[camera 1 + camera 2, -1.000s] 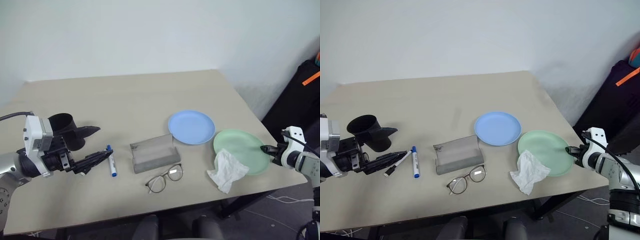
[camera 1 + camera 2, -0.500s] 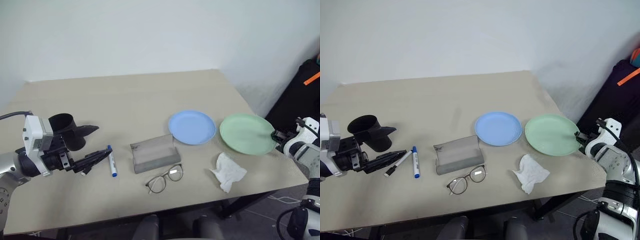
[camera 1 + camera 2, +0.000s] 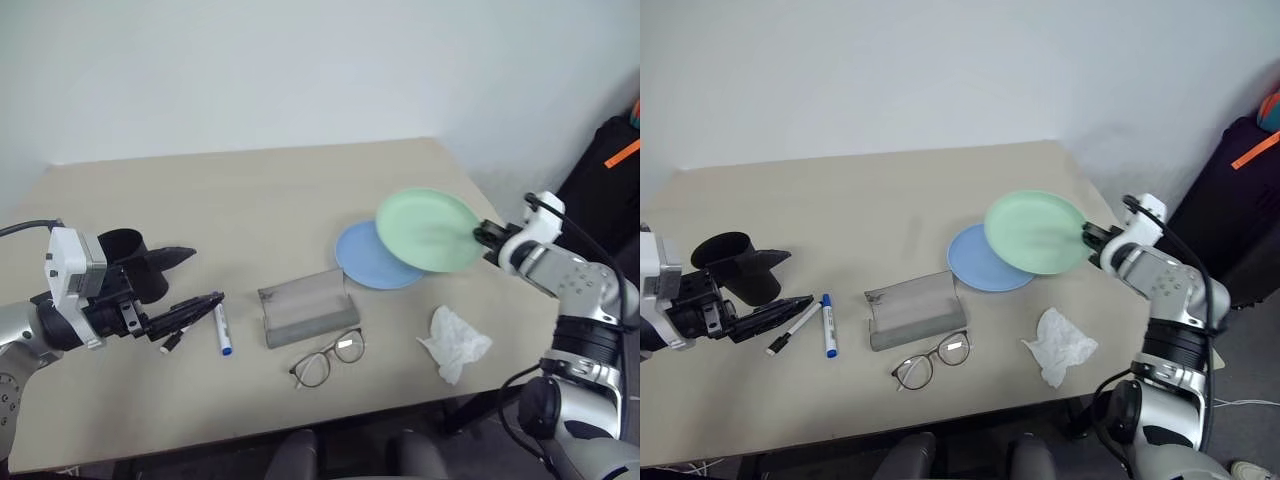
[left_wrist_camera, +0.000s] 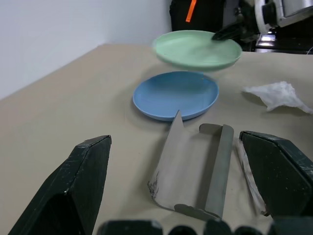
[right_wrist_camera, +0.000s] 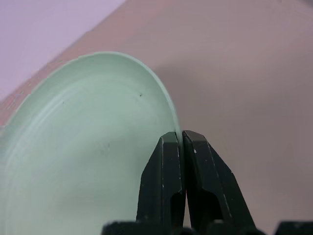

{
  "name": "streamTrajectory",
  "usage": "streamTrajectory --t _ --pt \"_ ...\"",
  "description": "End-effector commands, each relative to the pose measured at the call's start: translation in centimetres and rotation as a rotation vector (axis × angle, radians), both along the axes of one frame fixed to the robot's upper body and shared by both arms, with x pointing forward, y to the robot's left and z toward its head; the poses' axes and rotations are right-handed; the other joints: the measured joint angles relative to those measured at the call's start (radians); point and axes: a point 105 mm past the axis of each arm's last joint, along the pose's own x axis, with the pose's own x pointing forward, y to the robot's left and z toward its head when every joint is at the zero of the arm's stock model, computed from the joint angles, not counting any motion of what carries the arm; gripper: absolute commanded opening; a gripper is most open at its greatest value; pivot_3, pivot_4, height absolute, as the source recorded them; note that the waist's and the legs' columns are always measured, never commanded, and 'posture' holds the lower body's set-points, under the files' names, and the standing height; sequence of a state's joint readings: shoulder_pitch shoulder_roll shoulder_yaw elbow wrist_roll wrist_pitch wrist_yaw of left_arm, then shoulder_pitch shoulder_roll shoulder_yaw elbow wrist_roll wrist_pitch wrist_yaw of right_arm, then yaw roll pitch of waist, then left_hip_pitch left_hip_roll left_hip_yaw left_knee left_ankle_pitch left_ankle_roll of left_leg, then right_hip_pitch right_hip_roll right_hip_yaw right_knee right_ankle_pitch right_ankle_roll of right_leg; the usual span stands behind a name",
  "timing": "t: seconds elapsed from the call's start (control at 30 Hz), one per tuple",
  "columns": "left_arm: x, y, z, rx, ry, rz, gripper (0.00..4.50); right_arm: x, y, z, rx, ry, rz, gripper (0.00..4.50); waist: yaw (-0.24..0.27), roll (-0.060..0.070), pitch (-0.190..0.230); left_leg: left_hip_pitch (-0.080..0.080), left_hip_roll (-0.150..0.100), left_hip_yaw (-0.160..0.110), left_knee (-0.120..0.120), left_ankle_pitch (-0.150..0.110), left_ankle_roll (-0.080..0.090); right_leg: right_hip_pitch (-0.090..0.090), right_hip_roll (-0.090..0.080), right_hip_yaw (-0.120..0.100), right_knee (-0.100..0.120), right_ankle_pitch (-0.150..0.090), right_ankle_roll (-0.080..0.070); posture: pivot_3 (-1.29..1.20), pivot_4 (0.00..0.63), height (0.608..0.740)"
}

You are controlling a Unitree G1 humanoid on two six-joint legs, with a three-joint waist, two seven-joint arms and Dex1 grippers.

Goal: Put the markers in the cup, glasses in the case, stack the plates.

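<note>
My right gripper [image 3: 484, 234] is shut on the rim of the mint green plate [image 3: 425, 228], which hangs in the air over the right part of the light blue plate [image 3: 362, 258]. The right wrist view shows the fingers [image 5: 164, 171] pinching that rim [image 5: 88, 147]. At the left, my left gripper [image 3: 207, 275] stands open with nothing between its fingers. The black cup [image 3: 128, 262] is just behind it. The blue-capped marker [image 3: 827, 325] and the black-capped marker [image 3: 790, 328] lie by its lower finger. The grey case [image 3: 305, 308] lies open mid-table, with the glasses [image 3: 328, 358] in front of it.
A crumpled white tissue [image 3: 456, 342] lies on the table near the front right edge. A black bag with an orange strip [image 3: 610, 170] stands beyond the table's right side. Bare tabletop stretches along the back.
My right gripper has lifted the green plate off the table's right side and carried it left and up, over the blue plate. The tissue that lay on it stayed on the table. The left arm kept still.
</note>
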State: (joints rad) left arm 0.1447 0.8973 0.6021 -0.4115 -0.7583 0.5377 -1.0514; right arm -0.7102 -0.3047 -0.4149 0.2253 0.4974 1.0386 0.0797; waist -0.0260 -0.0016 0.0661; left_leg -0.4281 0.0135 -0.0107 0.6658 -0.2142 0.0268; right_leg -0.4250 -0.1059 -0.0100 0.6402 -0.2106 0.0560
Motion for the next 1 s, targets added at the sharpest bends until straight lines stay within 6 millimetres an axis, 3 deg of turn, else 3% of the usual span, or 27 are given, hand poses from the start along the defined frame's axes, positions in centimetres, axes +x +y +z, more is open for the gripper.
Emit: streamTrajectory --t 0.03,0.23,0.53,0.9,0.93,1.0 --pt "0.0 -0.4 0.9 0.018 -0.045 -0.003 4.5 1.7 1.6 1.9 -0.096 -0.041 0.002 0.03 0.0 0.0 0.0 0.0 0.0 0.0 0.0 0.0 0.0 0.0 0.0 0.0 0.0 0.0 0.0 0.0 0.0 0.704" --pt "-0.6 -0.3 0.9 0.024 -0.057 0.017 4.5 3.0 3.2 0.6 -0.176 -0.004 0.047 0.03 0.0 0.0 0.0 0.0 0.0 0.0 -0.001 0.0 0.0 0.0 0.0 0.0 0.0 0.001 -0.002 0.0 0.0 0.704" --pt "-1.1 -0.1 0.9 0.027 -0.057 0.042 4.5 2.9 5.2 -2.3 -0.167 0.069 0.106 0.03 -0.003 0.001 0.0 0.0 0.0 0.0 -0.003 0.0 0.0 -0.001 0.001 0.0 0.0 0.001 -0.002 0.0 0.0 0.704" --pt "-1.0 -0.1 1.0 0.027 -0.063 0.046 4.5 2.8 6.5 -2.4 -0.12 0.073 0.122 0.03 -0.018 0.001 0.0 0.0 0.0 -0.001 -0.004 0.0 0.0 -0.001 0.001 0.0 0.0 0.002 -0.001 0.0 0.0 0.704" --pt "-1.0 -0.1 1.0 0.027 -0.063 0.046 4.5 2.8 6.4 -2.4 -0.126 0.073 0.125 0.49 -0.02 0.001 0.0 0.0 0.0 -0.001 -0.004 0.0 0.0 -0.001 0.001 0.0 0.0 0.002 -0.001 0.0 0.0 0.704" --pt "-0.9 -0.1 1.0 0.028 -0.063 0.046 4.5 2.7 6.3 -2.4 -0.141 0.074 0.127 0.98 -0.022 0.001 0.0 0.0 0.0 -0.001 -0.004 0.0 0.0 -0.001 0.001 0.0 0.0 0.002 -0.001 0.0 0.0 0.704"
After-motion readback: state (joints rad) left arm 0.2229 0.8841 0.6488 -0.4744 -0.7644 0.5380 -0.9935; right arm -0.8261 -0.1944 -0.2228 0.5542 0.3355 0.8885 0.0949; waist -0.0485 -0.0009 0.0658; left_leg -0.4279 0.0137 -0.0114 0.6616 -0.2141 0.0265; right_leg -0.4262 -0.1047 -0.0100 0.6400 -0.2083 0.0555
